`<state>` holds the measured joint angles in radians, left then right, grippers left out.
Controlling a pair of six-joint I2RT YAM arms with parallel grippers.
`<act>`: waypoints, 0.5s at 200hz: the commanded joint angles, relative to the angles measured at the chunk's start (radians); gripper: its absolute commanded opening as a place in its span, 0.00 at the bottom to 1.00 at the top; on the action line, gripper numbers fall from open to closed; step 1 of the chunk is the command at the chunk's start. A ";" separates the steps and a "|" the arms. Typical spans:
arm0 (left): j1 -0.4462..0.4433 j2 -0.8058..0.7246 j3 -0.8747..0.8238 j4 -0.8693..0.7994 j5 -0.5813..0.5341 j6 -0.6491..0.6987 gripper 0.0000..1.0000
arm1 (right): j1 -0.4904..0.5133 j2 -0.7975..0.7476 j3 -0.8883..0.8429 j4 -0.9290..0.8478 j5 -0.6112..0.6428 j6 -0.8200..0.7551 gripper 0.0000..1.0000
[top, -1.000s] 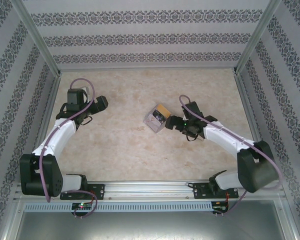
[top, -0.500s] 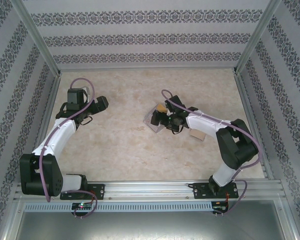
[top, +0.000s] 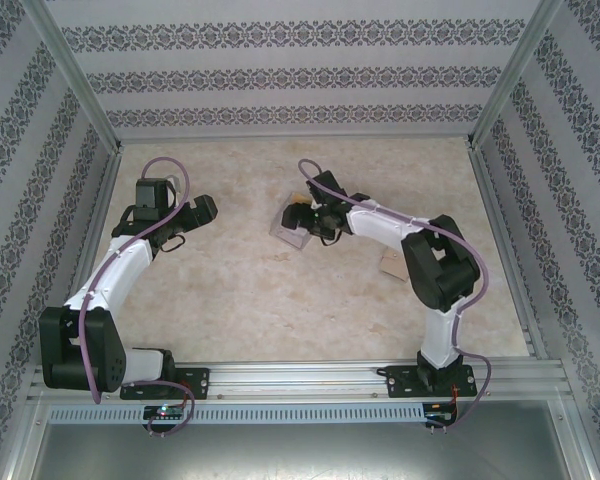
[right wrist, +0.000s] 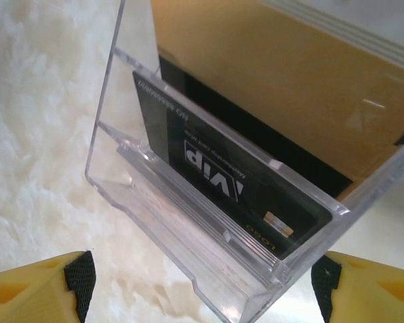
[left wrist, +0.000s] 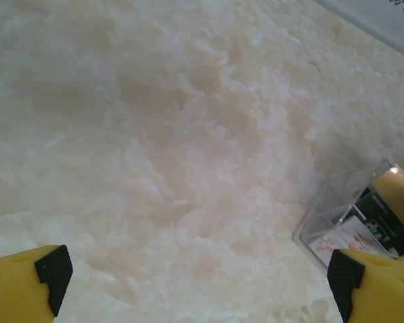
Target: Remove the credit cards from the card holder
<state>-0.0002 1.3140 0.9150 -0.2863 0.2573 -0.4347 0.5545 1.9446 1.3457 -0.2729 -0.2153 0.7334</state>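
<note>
Upper centre of the top view, just left of my right wrist: card holder [top: 286,232], clear plastic, sitting on the bench [top: 240,290]. The right wrist view has it close up, slanted across the frame, open side toward me. Dark card [right wrist: 222,182] marked VIP stands in the front slot. Tan card [right wrist: 269,81] stands behind it, upper right of frame. Something dark sits between them; can't tell if that's another card. One more loose card [top: 390,265], tan, lies flat on the bench right of centre beside my right arm [top: 435,265], well apart from the holder. It reads as already out.

Right jaws: released, spread wide, gripping nothing. Their pads [right wrist: 77,277] sit at the two bottom corners of the wrist view with the holder between them; no contact that I can make out. Left jaws: released too, wide apart over bare bench, with the holder at the lower right of that wrist view.

Step, my judgement: lining up on the next card, one out, at least two to go. The next move calls for narrowing onto a card's top edge only, not the clear walls close by, then pulling along the slot. The holder is light and unheld, so it is likely to lift or slide with the card; the left jaws may need to pin it.
</note>
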 commanded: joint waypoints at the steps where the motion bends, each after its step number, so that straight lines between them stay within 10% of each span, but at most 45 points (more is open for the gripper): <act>1: -0.009 0.000 0.012 -0.030 -0.013 0.008 0.99 | 0.004 0.060 0.091 -0.001 -0.003 -0.049 0.85; 100: -0.010 -0.011 0.019 -0.042 -0.021 0.001 0.99 | -0.240 -0.312 -0.203 -0.203 0.235 -0.107 0.86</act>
<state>-0.0002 1.3140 0.9150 -0.3042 0.2504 -0.4351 0.3904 1.7664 1.2449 -0.3706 -0.1089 0.6586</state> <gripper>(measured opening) 0.994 0.857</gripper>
